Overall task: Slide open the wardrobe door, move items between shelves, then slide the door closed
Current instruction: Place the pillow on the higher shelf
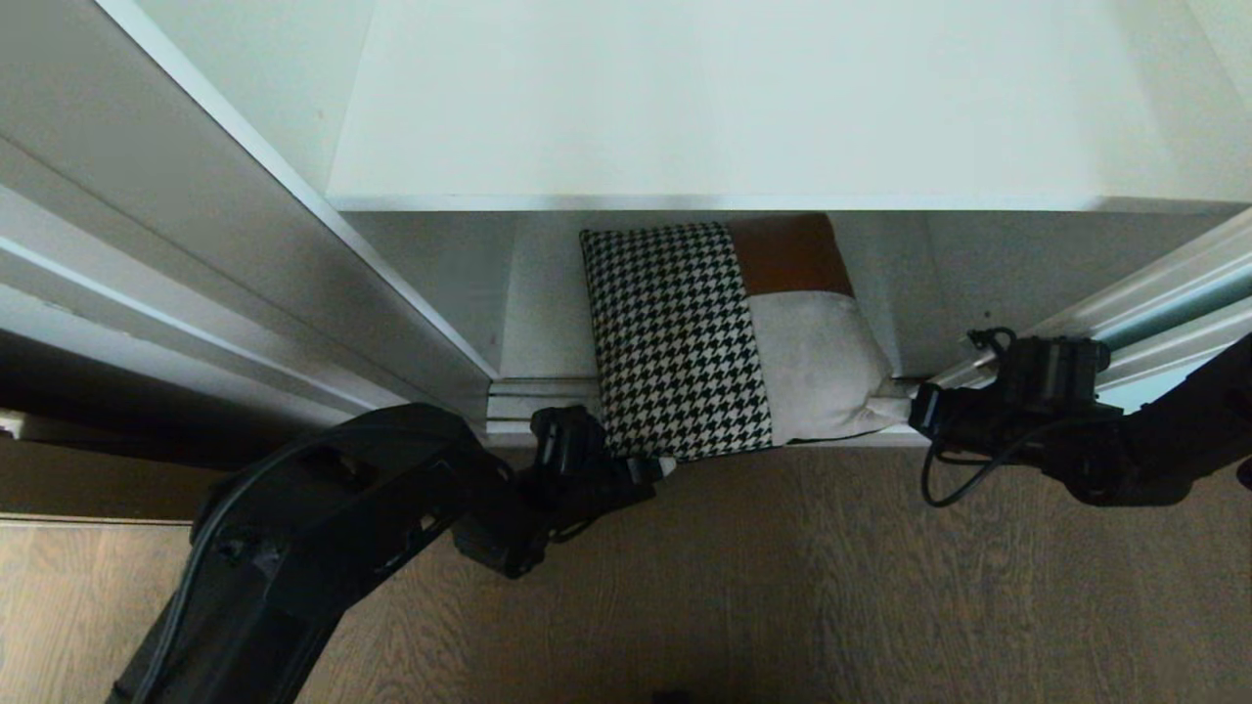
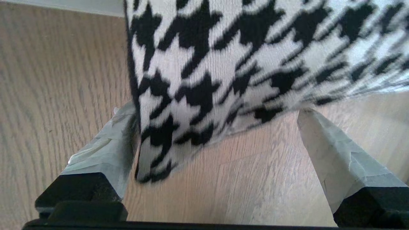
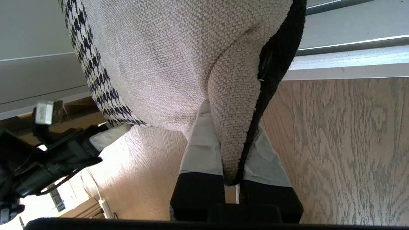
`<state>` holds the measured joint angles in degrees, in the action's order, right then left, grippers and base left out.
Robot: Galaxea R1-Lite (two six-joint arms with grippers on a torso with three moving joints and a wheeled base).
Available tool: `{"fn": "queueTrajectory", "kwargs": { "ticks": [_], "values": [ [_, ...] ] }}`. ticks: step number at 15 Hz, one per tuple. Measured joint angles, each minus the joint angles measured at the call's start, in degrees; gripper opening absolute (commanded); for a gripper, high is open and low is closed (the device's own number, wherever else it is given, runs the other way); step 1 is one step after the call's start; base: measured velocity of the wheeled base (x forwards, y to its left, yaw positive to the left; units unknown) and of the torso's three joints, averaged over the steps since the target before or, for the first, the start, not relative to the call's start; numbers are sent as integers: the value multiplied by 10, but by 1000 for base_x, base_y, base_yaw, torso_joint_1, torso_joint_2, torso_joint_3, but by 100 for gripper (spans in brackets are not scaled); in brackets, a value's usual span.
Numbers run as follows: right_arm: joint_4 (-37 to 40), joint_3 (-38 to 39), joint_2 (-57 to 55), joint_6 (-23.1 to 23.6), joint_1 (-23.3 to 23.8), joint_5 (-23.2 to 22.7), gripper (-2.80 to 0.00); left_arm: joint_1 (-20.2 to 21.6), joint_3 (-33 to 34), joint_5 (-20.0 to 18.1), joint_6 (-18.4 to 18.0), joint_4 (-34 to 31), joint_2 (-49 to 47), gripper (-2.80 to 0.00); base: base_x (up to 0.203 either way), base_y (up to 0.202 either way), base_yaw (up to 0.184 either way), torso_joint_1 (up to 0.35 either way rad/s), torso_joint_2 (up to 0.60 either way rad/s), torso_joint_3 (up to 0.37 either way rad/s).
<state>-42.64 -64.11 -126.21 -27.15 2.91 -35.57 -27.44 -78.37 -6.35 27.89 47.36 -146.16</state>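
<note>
Floor (image 1: 802,587) of wood grain runs up to your wardrobe's lower shelf (image 1: 548,313), where the cushion (image 1: 724,342) lies overhanging. Your right end effector (image 3: 230,156) pinches its cream corner; your left end effector (image 2: 211,153) is spread wide around the houndstooth corner.

You see grey-brown wood-grain floor (image 1: 880,587) running up to the white wardrobe front, where a pale track rail (image 1: 548,396) edges it; daylight brightens the planks.
</note>
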Motion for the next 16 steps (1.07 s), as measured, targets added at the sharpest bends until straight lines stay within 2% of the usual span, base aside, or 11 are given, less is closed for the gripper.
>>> {"fn": "queueTrajectory", "kwargs": {
  "ticks": [2, 5, 8, 10, 16],
  "values": [
    [-1, 4, 1, 0, 0, -2, -280, 0, -32, 1, -4, -38, -8, 0, 0, 0, 0, 0, 0, 0],
    [-1, 14, 1, 1, 0, -15, -280, 3, -65, 4, -30, -86, -10, 0, 0, 0, 0, 0, 0, 0],
    [-19, 25, 0, 7, 0, -19, -280, 5, -90, 30, -49, -121, -8, 0, 0, 0, 0, 0, 0, 0],
    [-23, 32, 0, 8, 0, -27, -280, 6, -111, 53, -52, -130, -11, 0, 0, 0, 0, 0, 0, 0],
    [-22, 43, 6, 8, 11, -54, -280, 5, -156, 63, -69, -125, -33, 0, 0, 0, 0, 0, 0, 0]
  ]
}}
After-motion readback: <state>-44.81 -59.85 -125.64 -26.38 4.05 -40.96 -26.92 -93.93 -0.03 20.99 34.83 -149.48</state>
